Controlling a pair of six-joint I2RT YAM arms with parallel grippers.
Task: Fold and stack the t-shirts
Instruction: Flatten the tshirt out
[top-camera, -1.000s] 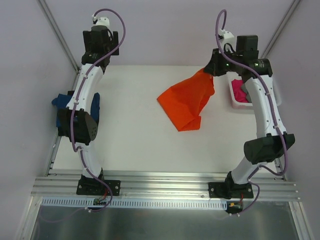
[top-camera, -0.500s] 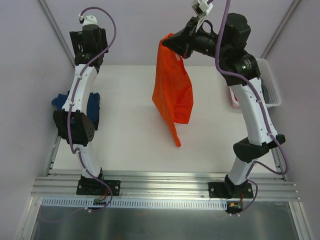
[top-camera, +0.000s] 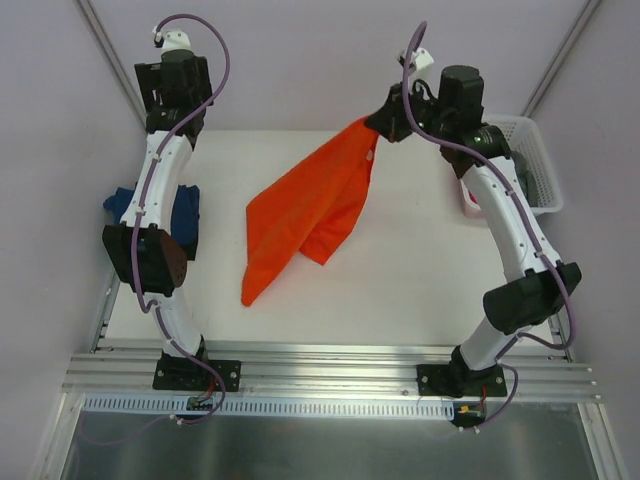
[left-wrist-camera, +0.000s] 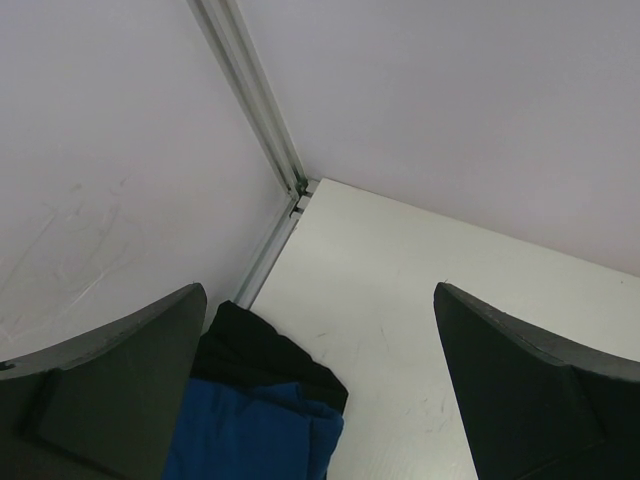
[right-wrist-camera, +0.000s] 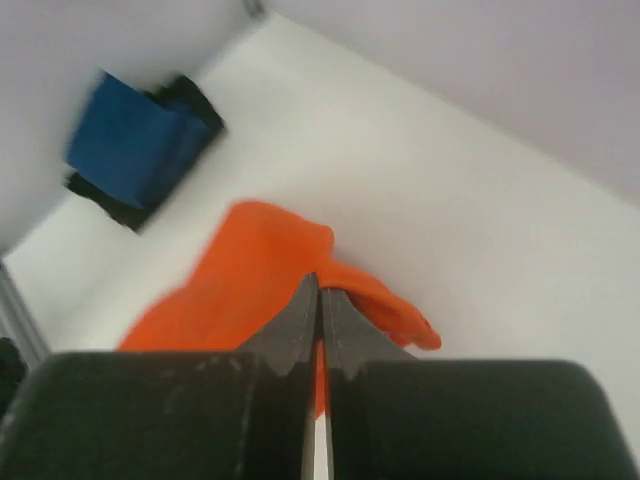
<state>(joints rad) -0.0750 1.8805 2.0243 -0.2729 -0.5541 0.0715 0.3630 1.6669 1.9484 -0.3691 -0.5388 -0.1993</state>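
Your right gripper (top-camera: 388, 122) is pressed together on an edge of the orange shirt (top-camera: 310, 210). The right wrist view shows the two fingers closed, with cloth bunched just below their tips. It holds that edge high over the far right part of the table (top-camera: 430, 270), near the basket (top-camera: 535, 150).

What matters for the next move is how the shirt hangs. Its long axis runs on a diagonal from the pinch at the far right toward the near left, and the free tip ends on the left arm's half of the table. From above you cannot tell whether that tip rests on the table or floats just over it, and the right wrist view is too blurred to settle it.

Your left gripper (left-wrist-camera: 315, 300) is spread wide and empty, raised over the far left corner. It looks down on the folded blue shirt (left-wrist-camera: 255, 435), which lies on a black shirt (left-wrist-camera: 265, 350) at the left edge. That pile sits beside the orange tip but apart from it.

The left arm is on the nearer side for the loose end, though its gripper is well apart from the cloth right now. The shirt is only partly spread along its length (not flat), so laying it flat probably calls for a second grip near that low tip, or for a lowering pull back along the same diagonal. Watch that the trailing cloth does not sweep into the pile.
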